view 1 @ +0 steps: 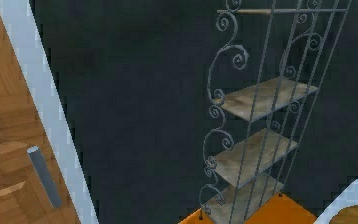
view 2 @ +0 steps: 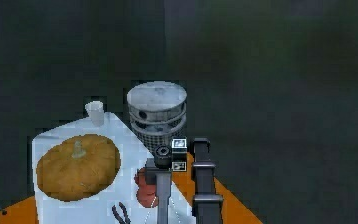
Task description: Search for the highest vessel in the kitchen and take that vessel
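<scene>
Tall grey pot (view 2: pixel 157 112) at the far right corner of the white cloth (view 2: pixel 112 130). Small white cup (view 2: pixel 94 110) at the cloth's far edge, left of the pot. Big round brown pumpkin (view 2: pixel 78 167) near the left edge. Near the pot and a red thing (view 2: pixel 145 186), the gripper (view 2: pixel 161 168). Cannot tell how the jaws stand, or if anything is held. Wire shelf (view 1: pixel 257 120) by a dark wall; wooden door (view 1: pixel 12 110) at the forward view's left.

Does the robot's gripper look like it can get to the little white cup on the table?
Probably not from here. The gripper is near the big grey pot, and the cup stands farther to the picture's left on the table, away from the arm. Nothing blocks the cup.
</scene>
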